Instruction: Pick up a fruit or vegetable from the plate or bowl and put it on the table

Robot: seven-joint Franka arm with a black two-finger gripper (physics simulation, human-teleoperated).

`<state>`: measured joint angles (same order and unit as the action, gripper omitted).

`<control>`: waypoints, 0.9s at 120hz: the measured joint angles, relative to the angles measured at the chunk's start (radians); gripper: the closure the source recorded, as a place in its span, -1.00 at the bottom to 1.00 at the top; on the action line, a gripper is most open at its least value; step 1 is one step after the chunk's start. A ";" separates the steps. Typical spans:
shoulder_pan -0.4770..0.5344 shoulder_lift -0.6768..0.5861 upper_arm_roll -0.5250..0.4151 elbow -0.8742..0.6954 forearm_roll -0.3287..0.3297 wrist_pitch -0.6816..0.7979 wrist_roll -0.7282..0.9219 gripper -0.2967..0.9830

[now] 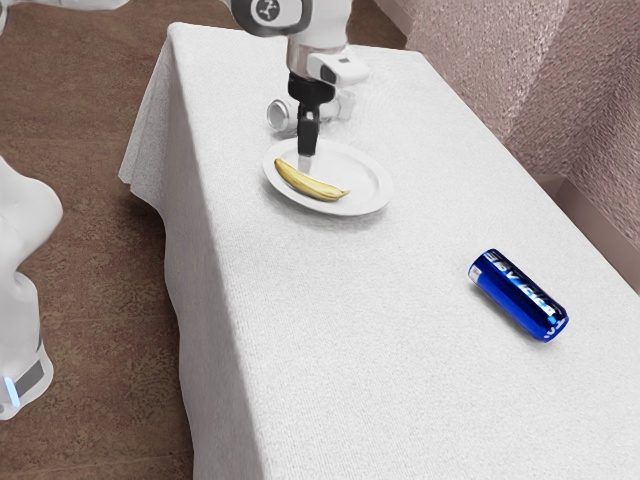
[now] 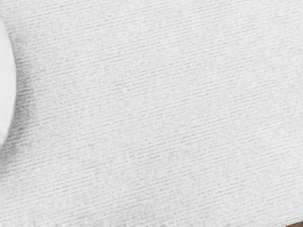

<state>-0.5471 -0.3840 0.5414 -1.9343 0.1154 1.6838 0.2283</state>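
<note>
In the exterior view my gripper (image 1: 306, 152) points down over the white plate (image 1: 372, 190), close to the yellow banana (image 1: 308, 184). The banana lies across the plate, and nothing hides it there. How high the gripper stands above it is hard to judge, and whether it is open or shut cannot be told. A curved part of the plate's rim (image 2: 6, 85) appears in the wrist view, with the white tablecloth (image 2: 156, 113) beside it.
A blue can (image 1: 518, 296) lies on its side on the white-covered table (image 1: 350, 330), toward the exterior view's right. Behind the gripper, a silvery, can-like object (image 1: 281, 116) lies near the plate. The table's long edge drops to a brown floor (image 1: 90, 270) at the exterior view's left.
</note>
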 joint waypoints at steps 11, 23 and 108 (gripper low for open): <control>0.018 -0.079 -0.040 -0.079 0.042 -0.008 0.011 -0.54; -0.015 -0.158 -0.093 -0.141 0.132 -0.017 0.029 -0.54; -0.308 -0.037 0.392 -0.036 0.462 0.107 0.271 -0.54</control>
<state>-0.8553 -0.4206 0.9337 -1.9699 0.5774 1.7912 0.4997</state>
